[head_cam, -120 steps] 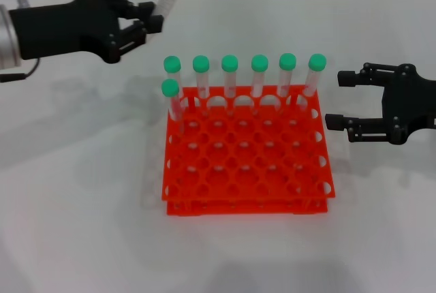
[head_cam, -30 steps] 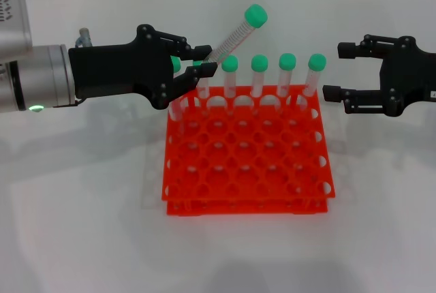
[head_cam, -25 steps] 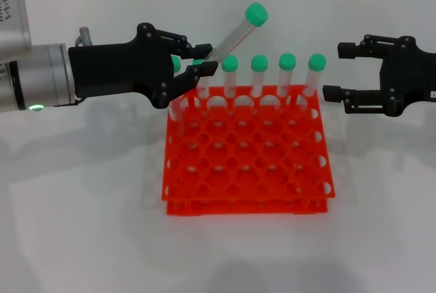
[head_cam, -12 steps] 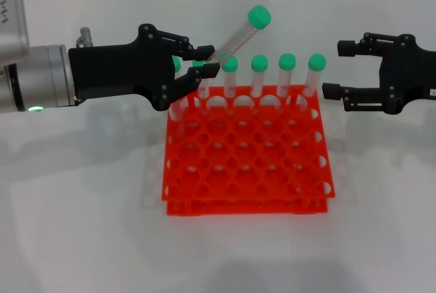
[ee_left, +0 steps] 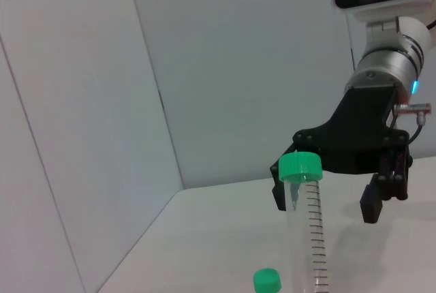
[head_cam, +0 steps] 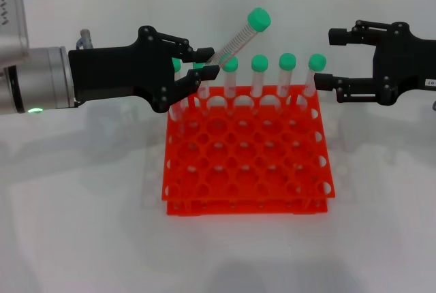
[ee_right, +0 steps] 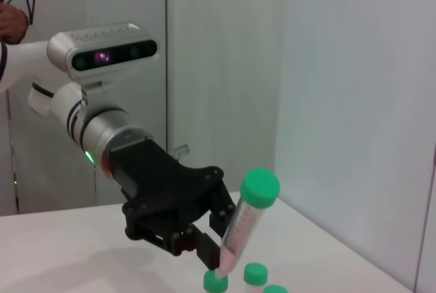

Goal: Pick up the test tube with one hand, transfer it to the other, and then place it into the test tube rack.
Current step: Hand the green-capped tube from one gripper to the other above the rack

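My left gripper is clamped on the lower end of the test tube, holding it above the back-left corner of the test tube rack. The tube leans up and toward my right side, its green cap well clear of the capped tubes standing in the rack's back row (seven by my count, six along the back and one just in front at the left). I judge the tilt deliberate: it presents the free upper length and cap to my other arm. My right gripper hangs above the rack's back-right corner with its jaws spread and nothing between them, facing the tube but apart from it; the hand-over is not yet made. The tube itself is slim and clear, with dark graduation marks along its wall, as the left wrist view shows, and it appears empty. In the right wrist view the cap sits square and fully seated. Rack holes forward of the back row stand vacant, giving ample room for placement.
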Controlling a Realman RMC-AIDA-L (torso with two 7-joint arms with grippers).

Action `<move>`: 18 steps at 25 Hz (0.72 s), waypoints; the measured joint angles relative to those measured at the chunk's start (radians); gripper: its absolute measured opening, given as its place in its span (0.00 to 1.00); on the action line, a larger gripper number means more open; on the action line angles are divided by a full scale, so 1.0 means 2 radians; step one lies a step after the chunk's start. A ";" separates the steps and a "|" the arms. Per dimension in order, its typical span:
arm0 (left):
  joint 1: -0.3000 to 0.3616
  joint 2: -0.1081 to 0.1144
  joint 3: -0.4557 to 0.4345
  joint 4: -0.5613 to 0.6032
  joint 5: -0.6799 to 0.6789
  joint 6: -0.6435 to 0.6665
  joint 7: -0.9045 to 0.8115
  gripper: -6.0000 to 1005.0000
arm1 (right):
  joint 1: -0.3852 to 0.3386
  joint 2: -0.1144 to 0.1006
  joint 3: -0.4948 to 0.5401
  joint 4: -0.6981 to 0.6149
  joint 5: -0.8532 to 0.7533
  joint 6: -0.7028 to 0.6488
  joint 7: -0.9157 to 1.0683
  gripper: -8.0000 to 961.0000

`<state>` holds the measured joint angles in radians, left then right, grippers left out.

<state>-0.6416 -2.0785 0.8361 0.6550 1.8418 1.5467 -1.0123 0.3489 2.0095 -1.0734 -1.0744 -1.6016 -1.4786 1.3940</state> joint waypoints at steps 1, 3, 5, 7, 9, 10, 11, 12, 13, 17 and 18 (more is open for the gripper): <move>0.000 0.000 0.000 0.000 0.000 0.000 0.000 0.16 | 0.000 0.000 0.000 0.000 0.002 0.000 0.000 0.80; 0.001 0.000 0.000 0.000 0.000 0.000 0.000 0.16 | 0.001 0.000 0.000 0.000 0.003 -0.001 0.000 0.80; 0.002 0.001 0.000 0.000 -0.001 0.000 0.000 0.16 | 0.002 0.000 0.000 0.000 0.004 -0.001 0.000 0.80; 0.002 0.001 0.000 0.000 -0.001 0.000 0.000 0.16 | 0.005 0.000 -0.001 0.000 0.004 0.000 0.001 0.80; 0.002 0.001 0.001 0.000 -0.001 0.000 0.000 0.16 | 0.008 0.001 -0.003 0.000 0.005 0.001 0.001 0.80; 0.002 0.001 0.001 0.000 -0.001 0.000 0.000 0.16 | 0.011 0.001 -0.005 0.001 0.005 0.002 0.002 0.80; 0.003 0.001 0.001 0.000 -0.001 0.000 0.000 0.16 | 0.014 0.001 -0.009 0.002 0.005 0.004 0.002 0.80; 0.003 0.000 0.001 0.000 -0.001 0.000 0.000 0.16 | 0.016 0.001 -0.010 0.003 0.005 0.005 0.002 0.80; 0.003 0.000 0.001 0.000 -0.001 0.000 0.000 0.16 | 0.019 0.001 -0.012 0.005 0.005 0.007 0.002 0.80; 0.003 0.000 0.001 0.000 -0.001 0.000 0.000 0.15 | 0.028 0.002 -0.019 0.006 0.005 0.008 0.003 0.80; 0.004 0.000 0.001 0.000 -0.001 0.000 0.000 0.15 | 0.030 0.002 -0.020 0.006 0.005 0.009 0.003 0.80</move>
<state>-0.6343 -2.0785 0.8375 0.6551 1.8397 1.5462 -1.0124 0.4099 2.0144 -1.1140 -1.0621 -1.5910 -1.4607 1.3996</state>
